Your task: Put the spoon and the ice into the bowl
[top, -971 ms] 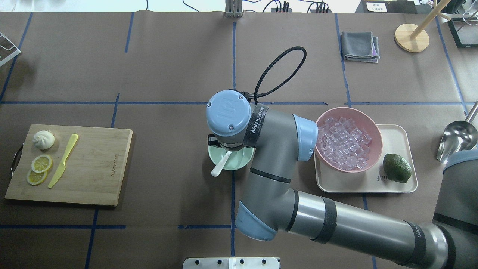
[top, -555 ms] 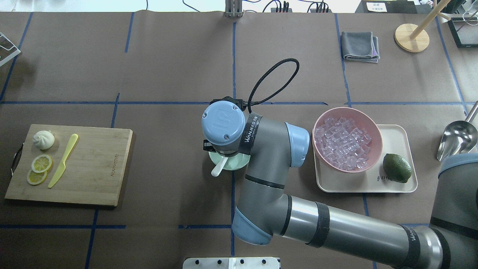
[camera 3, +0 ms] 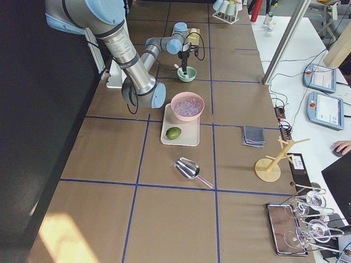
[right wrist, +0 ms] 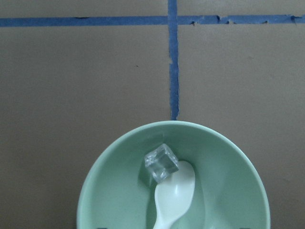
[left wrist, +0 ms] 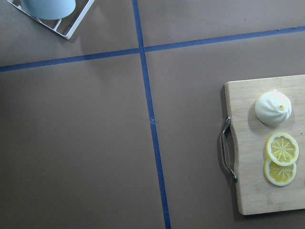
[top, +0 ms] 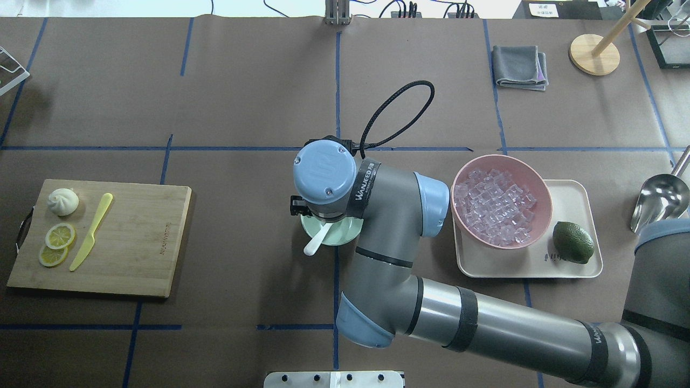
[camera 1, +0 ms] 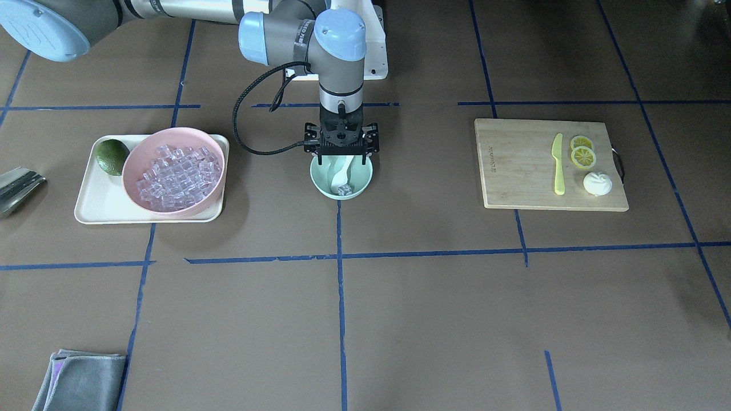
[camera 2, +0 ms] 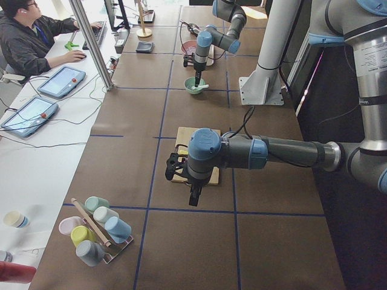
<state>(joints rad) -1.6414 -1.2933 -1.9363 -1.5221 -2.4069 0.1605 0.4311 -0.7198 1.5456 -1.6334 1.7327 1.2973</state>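
Right wrist shifted slightly. Right gripper (camera 1: 341,155) is held open over bowl (right wrist: 109,191); ice cube (right wrist: 161,162) is seen touching spoon (right wrist: 175,195) scoop inside. Left gripper (camera 2: 192,198) state cannot be told.

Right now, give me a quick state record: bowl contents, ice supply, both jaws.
mint-green bowl: mid-table, under the right arm
spoon: scoop inside the bowl, handle out over the rim
ice in bowl: one cube, at the scoop's tip
ice supply: cubes piled in the pink bowl on the tray
right jaws: open, above the bowl
left jaws: cannot tell; arm hovers by the cutting board
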